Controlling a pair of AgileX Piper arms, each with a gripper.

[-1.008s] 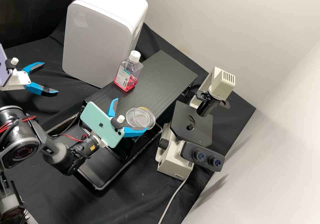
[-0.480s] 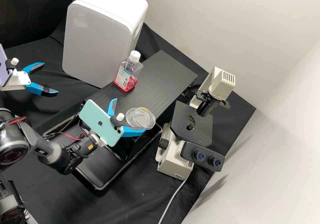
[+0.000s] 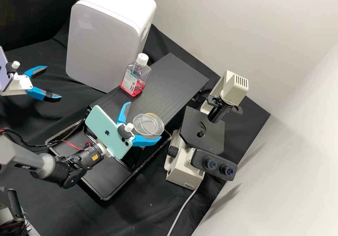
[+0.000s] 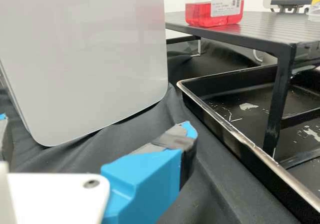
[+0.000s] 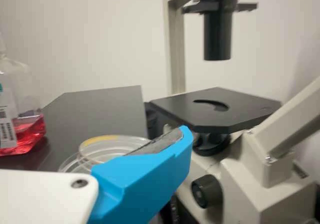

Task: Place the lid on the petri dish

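The right gripper (image 3: pixel 143 121) is spread wide at the near end of the black raised platform (image 3: pixel 169 81), one blue finger on each side of the clear petri dish (image 3: pixel 150 120). The high view leaves a gap between the far finger and the dish. The near finger runs close along the dish's edge, and I cannot tell whether it touches. The gripper has hold of nothing. Two clear rims show, one within the other, so the lid (image 3: pixel 143 127) looks to be lying on the dish, though I cannot tell whether it is fully seated. The right wrist view, lower and closer, shows a yellow edge at the dish's far side and the microscope's stage level with the dish just beyond it.

From above, the microscope (image 3: pixel 200 148) stands on the table (image 3: pixel 158 208) beside the platform. A flask (image 3: pixel 135 77) of red liquid stands farther back on the platform, in front of a white box (image 3: pixel 105 35).

The left gripper (image 3: pixel 52 82) hangs well apart from all this, wide open and holding nothing, above the black cloth. Its wrist view shows the box's rounded corner up close and the rim of the black tray (image 4: pixel 225 124) under the platform, its floor scuffed pale in spots.
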